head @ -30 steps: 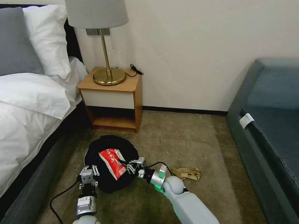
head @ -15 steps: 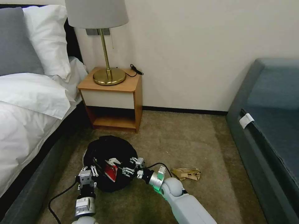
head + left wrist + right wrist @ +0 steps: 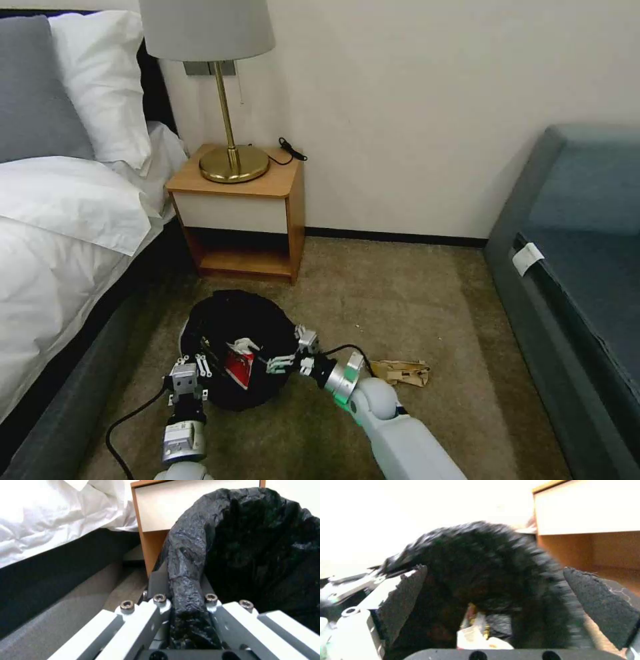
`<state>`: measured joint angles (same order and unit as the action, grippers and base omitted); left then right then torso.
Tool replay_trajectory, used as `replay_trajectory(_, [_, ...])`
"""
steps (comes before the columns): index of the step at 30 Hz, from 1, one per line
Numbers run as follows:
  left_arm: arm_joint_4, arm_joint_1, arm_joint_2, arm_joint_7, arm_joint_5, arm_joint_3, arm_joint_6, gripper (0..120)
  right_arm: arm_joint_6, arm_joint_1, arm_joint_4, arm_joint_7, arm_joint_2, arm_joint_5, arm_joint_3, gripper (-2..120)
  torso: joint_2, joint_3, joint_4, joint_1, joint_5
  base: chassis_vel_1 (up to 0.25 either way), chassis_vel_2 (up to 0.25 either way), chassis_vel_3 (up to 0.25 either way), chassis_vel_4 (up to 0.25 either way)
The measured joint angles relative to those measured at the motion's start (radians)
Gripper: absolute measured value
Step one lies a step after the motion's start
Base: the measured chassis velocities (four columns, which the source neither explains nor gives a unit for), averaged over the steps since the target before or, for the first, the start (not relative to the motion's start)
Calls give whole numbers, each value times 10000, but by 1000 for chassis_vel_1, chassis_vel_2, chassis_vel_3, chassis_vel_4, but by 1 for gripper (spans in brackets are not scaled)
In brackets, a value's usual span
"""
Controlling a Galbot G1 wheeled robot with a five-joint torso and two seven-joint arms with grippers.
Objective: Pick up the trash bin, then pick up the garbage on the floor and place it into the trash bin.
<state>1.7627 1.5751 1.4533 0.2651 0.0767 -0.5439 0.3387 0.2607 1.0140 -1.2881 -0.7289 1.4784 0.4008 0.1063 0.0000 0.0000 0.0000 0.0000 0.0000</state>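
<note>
1 round low trash bin lined with a wrinkly black plastic bag sits on the carpet before the wooden nightstand. The left gripper pinches its rim. The right gripper gapes beside it. 1 red-white snack bag lies inside; 1 brown paper wad lies nearby.

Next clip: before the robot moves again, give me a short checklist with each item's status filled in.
1. Left gripper clamped on the trash bin rim: ok.
2. Right gripper open and empty at the bin's right edge: ok.
3. Red-white snack bag inside the bin: ok.
4. Brown paper wad in the bin: not ok, it lies on the carpet.
5. Other trash in the bin: cannot tell.
</note>
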Motion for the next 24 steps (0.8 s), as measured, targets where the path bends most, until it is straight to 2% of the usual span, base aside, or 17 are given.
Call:
replay_trajectory(6, [-47, -37, -51, -1, -17, -74, 2, 4, -127, -82, -55, 352, -471, 187, 215, 100, 0, 0, 0, 0, 1, 0, 0, 0, 0])
replay_trajectory(9, [-103, -53, -132, -124, -136, -99, 40, 4, -308, -155, -3, 905, -1097, 291, 189, 100, 0, 0, 0, 0, 1, 0, 0, 0, 0])
replay_trajectory(10, [-103, -53, -132, -124, -136, -99, 40, 4, -308, -155, -3, 905, -1097, 291, 189, 100, 0, 0, 0, 0, 1, 0, 0, 0, 0])
replay_trajectory(17, [-181, -85, -64, -235, -173, -87, 120, 4, -472, -287, 586, 1799, -1984, -25, 69, 100, 0, 0, -1, 0, 2, 0, 0, 0, 0])
replay_trajectory(24, [-357, -63, -149, -236, -177, -159, 286, 4, -798, -536, 1191, 2097, -2499, -194, -19, 100, 0, 0, -1, 0, 1, 0, 0, 0, 0])
